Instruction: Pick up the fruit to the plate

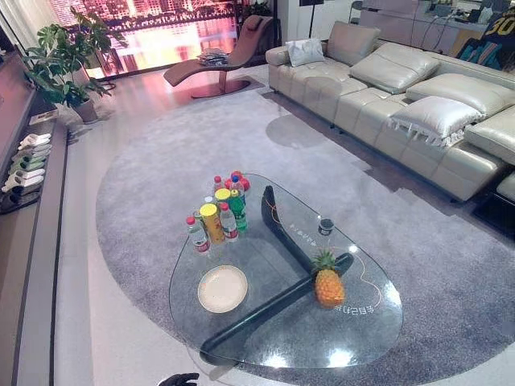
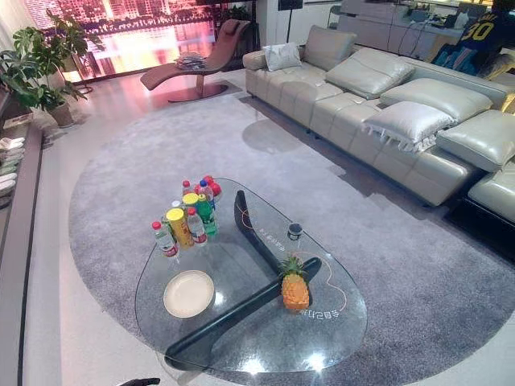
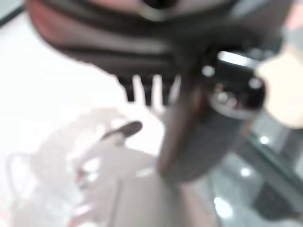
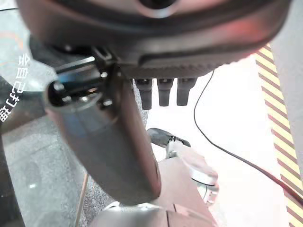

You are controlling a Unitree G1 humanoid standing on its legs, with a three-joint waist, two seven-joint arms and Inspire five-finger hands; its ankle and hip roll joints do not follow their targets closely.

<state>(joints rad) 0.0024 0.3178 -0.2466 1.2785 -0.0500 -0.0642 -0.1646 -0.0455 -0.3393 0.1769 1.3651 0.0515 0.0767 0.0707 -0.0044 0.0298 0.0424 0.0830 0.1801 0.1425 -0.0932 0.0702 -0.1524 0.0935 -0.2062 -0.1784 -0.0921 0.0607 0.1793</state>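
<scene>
My dark left hand (image 1: 179,379) is cut off at the near edge and blurred in its wrist view, though its fingers seem loose and empty; my dark right hand (image 4: 156,47) hangs with its fingers straight, gripping nothing. The orange pineapple (image 1: 328,285) stands upright on the clear glass coffee table (image 1: 362,330), green crown up, long axis vertical, well apart from the round cream plate (image 1: 222,289). A cluster of coloured bottles (image 1: 219,211) stands beyond that plate.

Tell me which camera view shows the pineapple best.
The right eye view: the pineapple stands whole and unblocked near the middle, on the glass table. The left eye view gives it equally whole, further sideways. The wrist views face away from it.
</scene>
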